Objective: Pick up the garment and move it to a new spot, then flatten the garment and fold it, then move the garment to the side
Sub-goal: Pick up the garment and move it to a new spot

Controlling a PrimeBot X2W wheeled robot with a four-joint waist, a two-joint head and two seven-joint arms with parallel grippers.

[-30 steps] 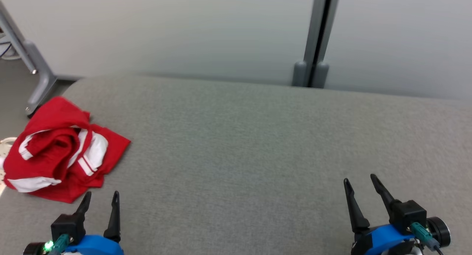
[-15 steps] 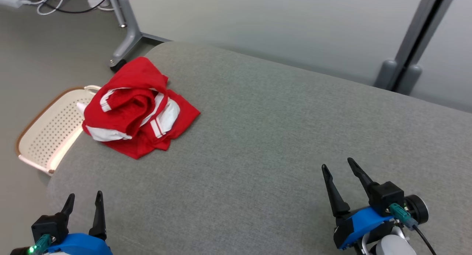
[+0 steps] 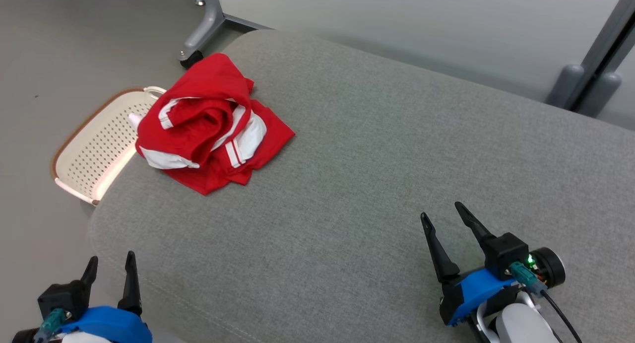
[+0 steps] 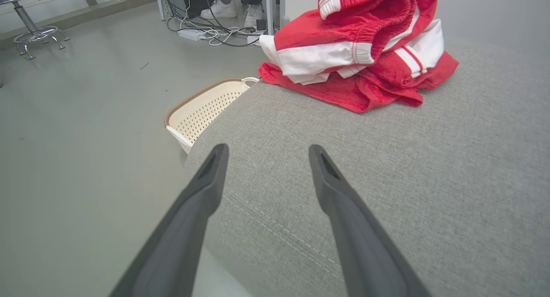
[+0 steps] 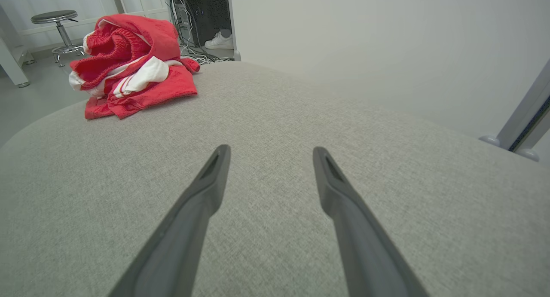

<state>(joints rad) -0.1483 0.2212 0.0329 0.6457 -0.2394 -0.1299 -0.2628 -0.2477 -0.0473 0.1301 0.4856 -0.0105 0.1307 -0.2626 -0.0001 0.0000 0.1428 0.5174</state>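
Two long-fingered dark grippers spread above a grey fabric-covered pad (image 3: pixel 377 159), with a crumpled red-and-white garment (image 3: pixel 213 127) at its far left.

Nearest, the left gripper (image 3: pixel 111 256) hangs at the pad's rounded left edge and the right gripper (image 3: pixel 440 209) over its near right part, fingers apart on both. Plain grey fabric lies between them and the garment, which is heaped against the far left edge. Just beside it, lower down, sits a cream perforated basket with a brown rim (image 3: pixel 94 144). Beyond that stands a grey castered frame leg (image 3: pixel 203 28).
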